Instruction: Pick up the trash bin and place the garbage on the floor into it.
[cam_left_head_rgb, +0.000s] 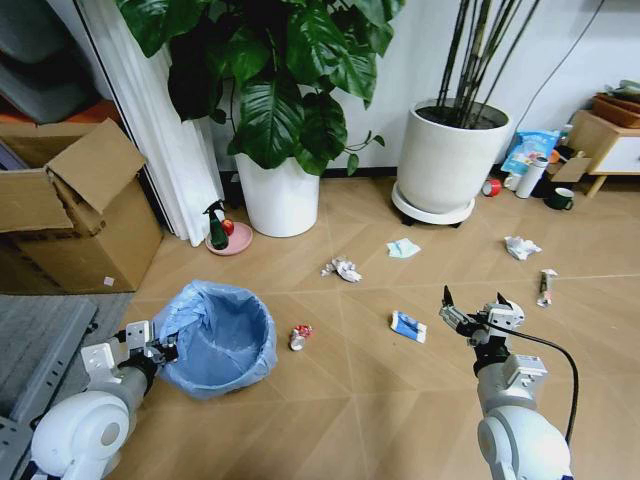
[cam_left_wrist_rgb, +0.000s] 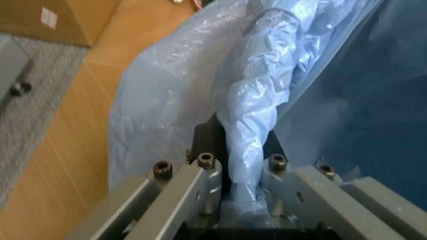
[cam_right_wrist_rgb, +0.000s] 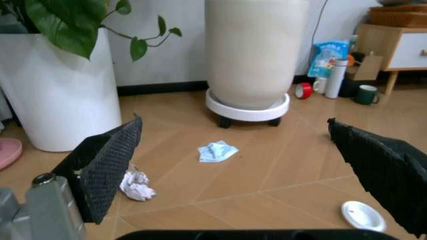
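— So where does the trash bin (cam_left_head_rgb: 222, 340) stand?
— On the floor (cam_left_head_rgb: 360, 400) at the robot's left, its blue bag (cam_left_wrist_rgb: 253, 105) folded over the rim. The left gripper (cam_left_head_rgb: 158, 349) pinches that rim, jaws pressed on plastic and wall together.
— What's the risk there?
— I judge the bag may slide off the rim under the lift, or the bin may tilt, since it hangs from one side.
— And the garbage?
— Scattered ahead: a small red-and-white piece (cam_left_head_rgb: 300, 336) just beside the bin, a blue-and-white wrapper (cam_left_head_rgb: 408, 326) near the right gripper (cam_left_head_rgb: 474, 309), crumpled paper (cam_left_head_rgb: 342, 268) farther out.
— The right gripper?
— Spread wide, hovering above the boards. A flat wrapper could slip under its fingers.
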